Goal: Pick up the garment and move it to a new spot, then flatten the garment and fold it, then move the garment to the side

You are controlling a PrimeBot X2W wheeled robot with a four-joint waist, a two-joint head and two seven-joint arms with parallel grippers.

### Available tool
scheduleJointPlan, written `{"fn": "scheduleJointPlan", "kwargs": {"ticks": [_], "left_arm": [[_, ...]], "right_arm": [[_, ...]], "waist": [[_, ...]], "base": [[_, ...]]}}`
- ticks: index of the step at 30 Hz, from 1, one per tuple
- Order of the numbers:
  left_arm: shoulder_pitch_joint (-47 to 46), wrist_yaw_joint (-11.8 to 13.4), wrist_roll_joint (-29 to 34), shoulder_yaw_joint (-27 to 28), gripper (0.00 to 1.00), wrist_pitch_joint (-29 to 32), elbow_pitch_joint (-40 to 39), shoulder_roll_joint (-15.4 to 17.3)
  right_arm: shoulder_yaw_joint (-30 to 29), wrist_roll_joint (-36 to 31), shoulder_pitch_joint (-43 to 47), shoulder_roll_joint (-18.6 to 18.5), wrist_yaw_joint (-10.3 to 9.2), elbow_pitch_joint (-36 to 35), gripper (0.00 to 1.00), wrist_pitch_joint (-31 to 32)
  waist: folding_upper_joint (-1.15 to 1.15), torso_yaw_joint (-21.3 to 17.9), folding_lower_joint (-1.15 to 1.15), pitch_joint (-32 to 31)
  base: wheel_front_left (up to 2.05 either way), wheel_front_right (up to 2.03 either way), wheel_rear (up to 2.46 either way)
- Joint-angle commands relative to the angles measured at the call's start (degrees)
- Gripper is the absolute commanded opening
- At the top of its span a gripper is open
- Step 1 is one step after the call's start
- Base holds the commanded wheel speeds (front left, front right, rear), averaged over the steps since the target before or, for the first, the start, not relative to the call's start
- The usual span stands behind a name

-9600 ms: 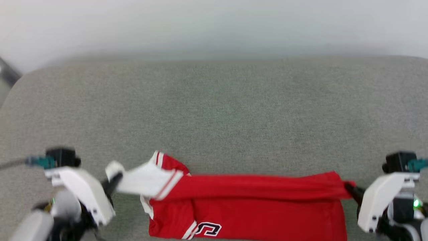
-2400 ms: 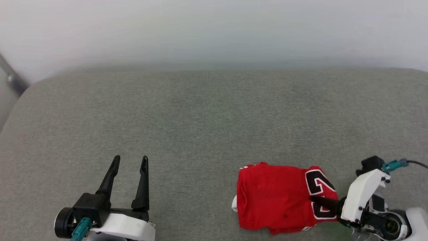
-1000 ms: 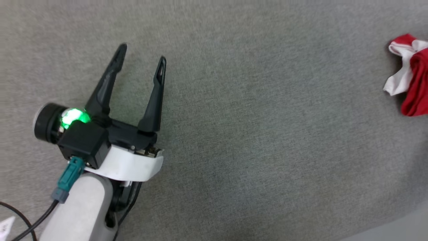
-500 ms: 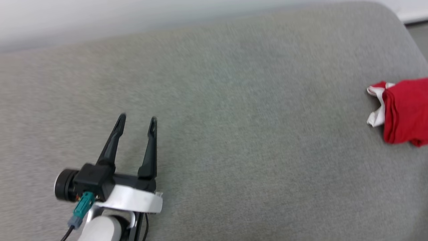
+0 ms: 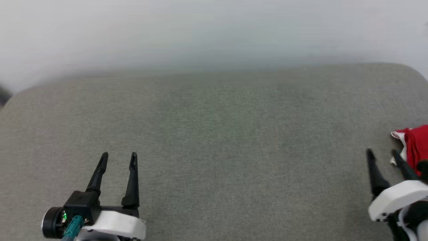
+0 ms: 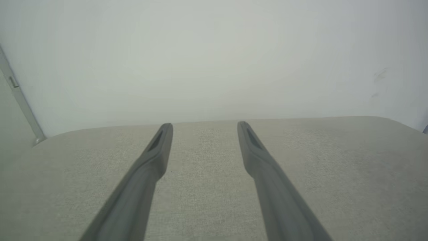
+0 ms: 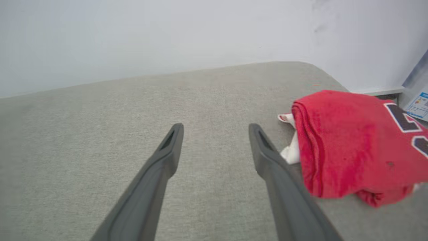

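The red garment (image 7: 351, 144) lies folded in a thick bundle at the far right of the grey cushion (image 5: 214, 134), with white sleeve fabric peeking out on its left and black-and-white lettering on top. In the head view the garment (image 5: 416, 144) is cut off by the right edge. My right gripper (image 5: 383, 154) is open and empty, just left of the bundle; in the right wrist view the right gripper (image 7: 215, 129) has bare cushion between its fingers. My left gripper (image 5: 118, 155) stands open and empty at the lower left, far from the garment, and the left gripper (image 6: 204, 124) points toward the wall.
A pale wall (image 5: 214, 30) rises behind the cushion. The cushion's rounded right edge (image 7: 321, 70) lies close behind the garment, with a printed paper (image 7: 418, 105) beyond it. A grey metal bar (image 6: 18, 97) stands at the back left corner.
The camera has swung back to face the cushion squarely. The folded garment now lies at the far right, released, and my right gripper has come into view open beside it.
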Motion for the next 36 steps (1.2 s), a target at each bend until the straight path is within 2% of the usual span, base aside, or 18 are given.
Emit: {"fn": "scheduleJointPlan", "kwargs": {"ticks": [1,6,17,24,36], "left_arm": [[1.3,0.4,-0.2,0.6,1.00,-0.1,0.4,0.6],[4.4,1.8,-0.4,1.9,1.00,-0.2,0.9,1.6],[8.7,2.1,-1.1,1.5,1.00,0.3,1.4,2.1],[8.6,1.8,-1.3,0.6,1.00,0.1,1.9,1.4],[7.2,1.0,-1.4,-0.3,1.00,-0.2,2.7,1.0]], "right_arm": [[1.5,-0.2,1.3,1.3,-0.05,-2.5,1.00,-0.3],[4.6,-1.4,4.6,4.2,-0.06,-10.1,1.00,-1.3],[4.6,-4.9,14.6,8.0,-0.05,-22.3,1.00,1.6],[3.8,-5.7,16.6,9.3,-0.05,-24.7,1.00,2.4],[4.9,-6.3,15.0,9.7,-0.05,-25.4,1.00,3.2]], "waist": [[0.00,2.0,0.01,-2.0],[0.00,2.7,0.01,-4.4],[0.00,3.2,0.01,-7.1],[0.00,3.3,0.01,-7.4],[0.00,4.0,0.01,-6.9]], "base": [[0.00,0.00,0.00],[0.00,0.00,0.00],[0.00,0.00,0.00],[0.00,0.00,0.00],[0.00,0.00,0.00]]}}
